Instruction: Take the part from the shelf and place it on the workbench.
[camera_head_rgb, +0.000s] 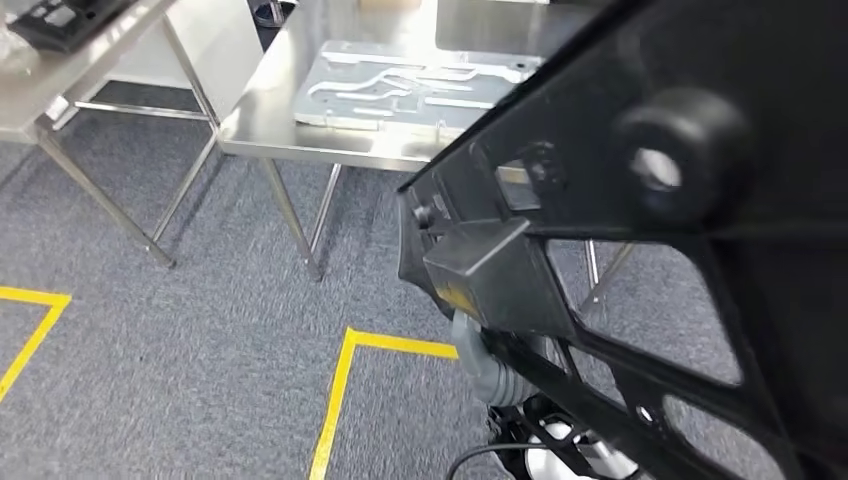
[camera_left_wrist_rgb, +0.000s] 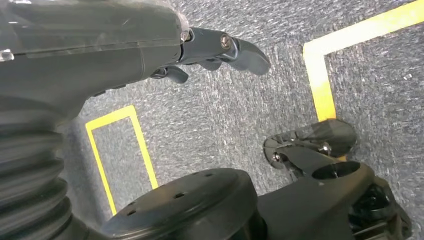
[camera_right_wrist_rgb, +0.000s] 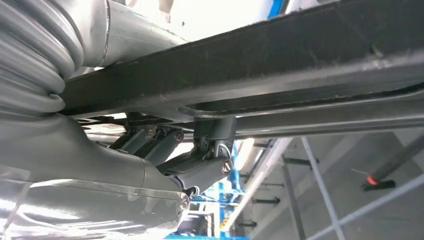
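A large black openwork part (camera_head_rgb: 640, 230) is carried close under the head camera. The right hand (camera_right_wrist_rgb: 200, 160) grips its underside edge with fingers curled onto the frame, probably to keep it level on the way to the steel counter (camera_head_rgb: 270, 110) ahead, which already bears a flat metal plate (camera_head_rgb: 410, 85). The left hand (camera_left_wrist_rgb: 210, 52) hangs over the grey carpet, fingers loosely apart, holding nothing.
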